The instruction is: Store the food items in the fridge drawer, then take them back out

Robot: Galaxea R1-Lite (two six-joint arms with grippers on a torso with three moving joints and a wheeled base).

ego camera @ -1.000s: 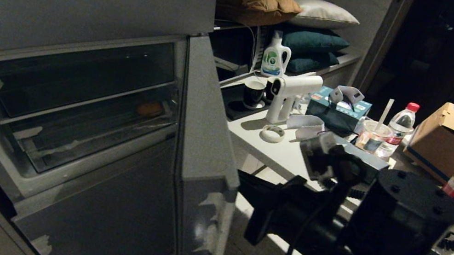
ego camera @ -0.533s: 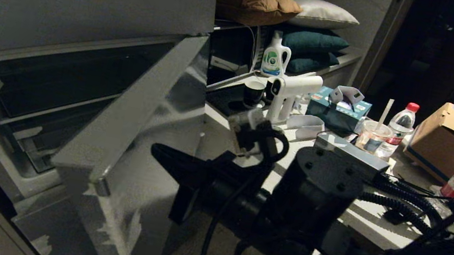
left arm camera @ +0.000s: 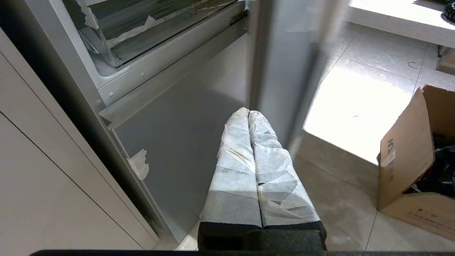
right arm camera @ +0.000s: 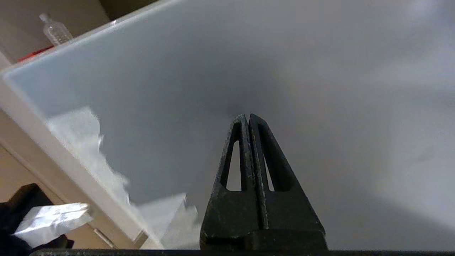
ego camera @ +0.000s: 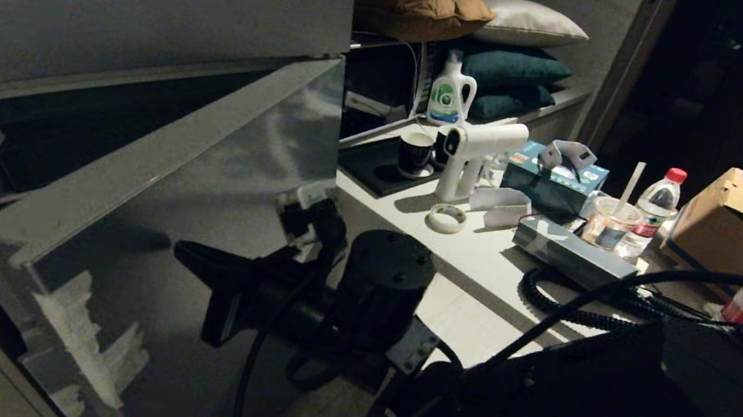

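Swinging a grey fridge door (ego camera: pixel 188 207) most of the way shut, the right hand (ego camera: pixel 194 260), pinched closed and empty, pushes against it, hiding the fridge drawer

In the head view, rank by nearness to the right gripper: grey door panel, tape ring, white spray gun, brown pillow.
From the right gripper, shut, low by the fridge:
1. Grey door panel, directly at the tips; contact unclear.
2. Tape ring, on the table to its right.
3. White spray gun, just behind the ring.
4. Brown pillow, up on the back shelf.
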